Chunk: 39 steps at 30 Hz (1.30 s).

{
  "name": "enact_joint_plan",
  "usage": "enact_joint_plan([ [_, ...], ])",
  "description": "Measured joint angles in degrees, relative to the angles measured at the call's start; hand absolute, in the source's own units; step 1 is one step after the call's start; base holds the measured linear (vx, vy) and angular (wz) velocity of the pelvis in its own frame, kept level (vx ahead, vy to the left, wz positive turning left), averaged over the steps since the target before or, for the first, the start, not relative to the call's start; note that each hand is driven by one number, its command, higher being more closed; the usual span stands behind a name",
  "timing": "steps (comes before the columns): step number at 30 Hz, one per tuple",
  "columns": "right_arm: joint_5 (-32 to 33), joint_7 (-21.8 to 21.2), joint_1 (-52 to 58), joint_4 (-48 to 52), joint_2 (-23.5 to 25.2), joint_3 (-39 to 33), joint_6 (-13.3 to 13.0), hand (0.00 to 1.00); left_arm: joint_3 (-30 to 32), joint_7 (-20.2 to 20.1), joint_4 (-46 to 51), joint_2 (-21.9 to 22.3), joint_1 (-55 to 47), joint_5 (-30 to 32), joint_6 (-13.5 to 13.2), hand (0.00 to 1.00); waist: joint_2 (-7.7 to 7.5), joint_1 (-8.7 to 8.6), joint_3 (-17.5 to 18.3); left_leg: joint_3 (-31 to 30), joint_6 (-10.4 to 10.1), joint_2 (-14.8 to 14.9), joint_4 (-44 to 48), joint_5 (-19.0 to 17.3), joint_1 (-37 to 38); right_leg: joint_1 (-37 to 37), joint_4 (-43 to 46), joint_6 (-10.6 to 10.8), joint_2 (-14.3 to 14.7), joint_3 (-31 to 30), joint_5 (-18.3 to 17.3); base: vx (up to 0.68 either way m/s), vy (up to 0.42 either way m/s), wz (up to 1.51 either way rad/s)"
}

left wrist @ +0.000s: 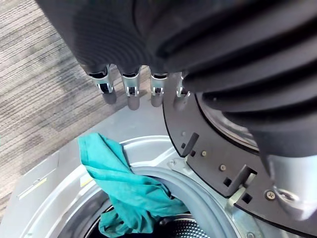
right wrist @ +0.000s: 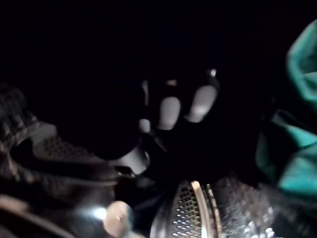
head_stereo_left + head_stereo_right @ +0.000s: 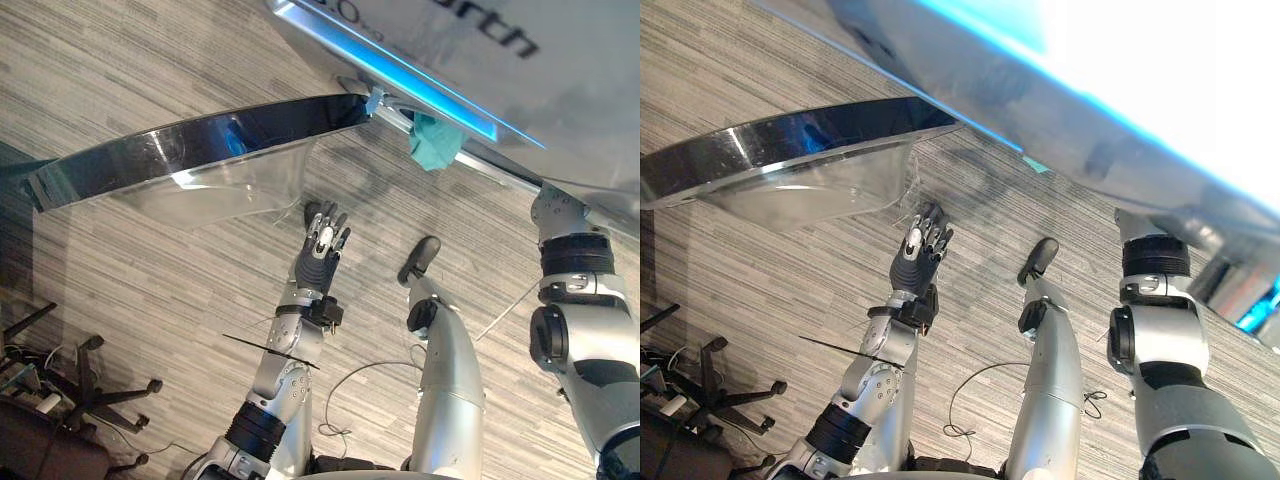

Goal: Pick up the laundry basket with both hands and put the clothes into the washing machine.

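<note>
One teal cloth point(image 1: 133, 193) on washer rim point(image 1: 59, 198), past left robot hand point(image 1: 130, 93).

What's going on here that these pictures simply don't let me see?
The right hand: in the eye views the front of the washing machine hides it; in the right wrist view the dark drum leaves its grip unreadable.
The teal cloth: in the left wrist view, how far it reaches into the drum is cut off by the picture's bottom edge.
The door: in the left wrist view the left hand covers most of it.
</note>
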<state>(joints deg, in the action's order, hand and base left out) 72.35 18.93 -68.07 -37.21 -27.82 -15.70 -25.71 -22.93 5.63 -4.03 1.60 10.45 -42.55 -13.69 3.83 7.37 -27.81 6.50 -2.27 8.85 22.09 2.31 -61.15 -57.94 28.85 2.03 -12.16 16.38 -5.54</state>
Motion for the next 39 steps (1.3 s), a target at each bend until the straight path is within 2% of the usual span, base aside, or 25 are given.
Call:
enact_joint_plan([
  [3,2.2,3.2,-2.8,0.0,-0.8,2.0,-0.1,1.00,-0.1,0.9,0.2,1.3,0.0,-0.9,0.0,0.00,0.06,-0.07,0.0,0.3,0.1,0.1,-0.8,0.8,-0.3,-0.6,-0.5,-0.1,0.2,0.1,0.8,-0.03,-0.038,-0.07],
  [5,2.3,5.0,-3.6,0.0,-3.0,6.2,-0.5,1.00,-0.9,0.9,1.1,1.4,-0.4,-1.4,0.0,0.00,0.36,-0.18,-0.1,0.4,0.4,0.2,-1.6,1.5,-0.6,-0.8,-1.7,-0.1,0.6,0.2,1.9,-0.03,-0.021,-0.07],
  [7,2.2,6.8,-6.8,0.0,-5.5,11.2,-1.1,1.00,-1.3,1.0,1.6,1.4,-0.5,-1.7,0.0,0.00,1.38,-0.41,-0.6,0.5,0.9,0.5,-1.6,2.1,-1.6,-1.0,-3.6,-0.1,1.2,0.2,3.7,-0.04,-0.003,-0.15],
  [11,-2.9,8.5,-8.2,0.0,-7.9,13.8,-3.0,1.00,-1.2,1.0,1.7,1.2,-1.6,-1.7,0.0,0.00,1.52,-0.35,-0.7,0.7,1.4,0.9,-0.9,2.5,-3.7,-2.3,-4.9,-0.2,1.9,0.2,5.3,-0.05,-0.003,-0.12],
  [12,-3.8,8.4,-8.8,0.0,-8.4,13.8,-3.8,0.00,-1.2,1.0,1.7,1.2,-1.7,-1.7,-0.1,0.00,1.53,-0.32,-0.7,0.5,1.4,1.1,-0.3,2.5,-4.6,-2.8,-4.7,-0.3,1.9,0.1,5.5,0.00,0.000,0.00],
  [14,-3.9,8.2,-9.3,0.0,-8.8,13.8,-4.6,0.00,-1.4,0.9,1.8,1.2,-1.7,-1.7,-0.1,0.00,1.53,-0.37,-0.7,0.2,1.4,1.1,0.6,2.5,-5.4,-3.5,-3.9,-0.3,1.8,0.1,5.5,-0.04,-0.015,-0.01],
  [16,-4.0,7.0,-9.3,0.0,-8.9,13.8,-4.1,0.00,-1.6,0.8,1.8,1.1,-1.7,-1.7,-0.1,0.00,1.53,-0.44,-0.7,0.1,1.4,1.2,1.0,2.5,-5.7,-3.6,-3.6,-0.4,1.8,0.1,5.5,-0.04,-0.023,0.00],
  [18,-6.3,4.7,-9.3,0.0,-10.3,14.3,-2.6,0.00,-2.1,0.6,2.0,1.0,-1.7,-1.7,-0.1,0.00,1.53,-0.15,-0.7,0.1,1.4,1.2,1.5,2.5,-5.9,-3.9,-2.9,-0.4,1.7,0.0,5.4,-0.03,-0.026,0.00],
  [23,-9.0,-0.5,-1.8,13.2,-13.1,18.1,2.0,0.00,-2.1,0.6,3.2,-0.3,-2.2,-1.6,0.0,0.00,1.51,-0.39,-0.7,-0.1,1.6,1.2,3.3,2.3,-7.4,-5.1,-1.4,-0.5,1.2,0.0,5.3,-0.01,-0.015,0.03],
  [26,-13.5,-3.4,8.3,23.3,-15.0,20.3,4.6,0.00,-1.2,0.5,3.5,-1.4,-2.3,-1.6,0.0,0.00,1.49,-0.44,-0.7,-0.3,2.0,1.1,5.9,0.8,-7.5,-4.7,0.8,-0.1,0.4,0.1,3.9,-0.01,-0.024,0.06],
  [27,-15.5,-4.7,13.4,27.0,-15.7,20.4,6.2,0.00,-1.1,0.5,3.4,-2.0,-2.5,-1.5,0.0,0.00,1.48,-0.33,-0.7,-0.5,2.0,1.1,6.9,-0.2,-7.5,-4.4,1.7,0.1,0.2,0.2,3.1,0.00,-0.015,0.09],
  [28,-16.5,-5.3,15.9,28.8,-15.7,20.3,6.4,0.00,-1.1,0.5,3.4,-2.1,-2.6,-1.5,-0.1,0.00,1.47,-0.34,-0.7,-0.5,2.0,1.0,7.2,-0.6,-7.5,-4.3,2.1,0.3,0.0,0.2,2.7,0.01,-0.017,0.12],
  [30,-21.8,-7.3,28.2,38.8,-14.9,20.6,6.6,0.00,-0.8,0.5,2.2,-3.5,-3.1,-1.2,0.0,0.00,1.39,-0.34,-0.7,-0.8,2.1,1.0,9.1,-2.1,-7.5,-3.5,3.1,0.7,-0.4,0.5,1.4,0.04,-0.015,0.09],
  [32,-25.9,-9.3,35.9,45.7,-13.5,21.7,6.3,0.00,0.5,0.5,1.5,-4.0,-3.7,-0.5,0.0,0.00,1.17,-0.76,-0.6,-1.0,2.2,1.0,10.3,-2.9,-7.5,-3.2,3.8,0.8,-0.6,0.6,0.8,0.04,-0.011,0.03],
  [33,-28.1,-11.2,40.7,49.2,-12.0,24.1,6.1,0.00,1.5,0.5,1.2,-4.4,-4.4,0.1,-0.2,0.00,0.65,-1.69,-0.3,-0.8,2.4,1.0,10.7,-3.4,-7.5,-3.0,4.1,0.9,-0.8,0.6,0.4,0.06,-0.012,0.04],
  [34,-29.6,-13.1,44.2,50.7,-11.3,26.3,6.2,0.00,1.6,0.4,0.9,-5.5,-4.6,0.6,-0.1,0.00,0.46,-2.63,-0.4,-0.7,2.5,0.9,10.8,-3.5,-7.0,-2.5,4.1,1.2,-0.9,0.7,0.1,0.06,-0.012,0.05],
  [37,-31.1,-16.5,48.7,50.7,-9.5,28.8,7.1,0.00,2.4,-0.6,-0.6,-6.6,-4.7,2.3,-0.1,0.00,-0.89,-3.28,0.2,-0.1,2.3,0.9,10.7,-3.8,-6.2,-2.3,4.4,1.1,-1.0,0.1,-0.2,0.03,-0.032,-0.02],
  [39,-31.9,-18.1,50.2,50.6,-8.0,30.0,7.2,0.00,2.4,-0.6,-1.2,-7.1,-4.7,2.8,-0.1,0.00,-1.23,-3.28,0.3,-0.1,1.8,1.0,10.3,-4.2,-5.9,-2.3,5.1,1.0,-1.1,0.0,-0.8,-0.01,-0.040,0.03],
])
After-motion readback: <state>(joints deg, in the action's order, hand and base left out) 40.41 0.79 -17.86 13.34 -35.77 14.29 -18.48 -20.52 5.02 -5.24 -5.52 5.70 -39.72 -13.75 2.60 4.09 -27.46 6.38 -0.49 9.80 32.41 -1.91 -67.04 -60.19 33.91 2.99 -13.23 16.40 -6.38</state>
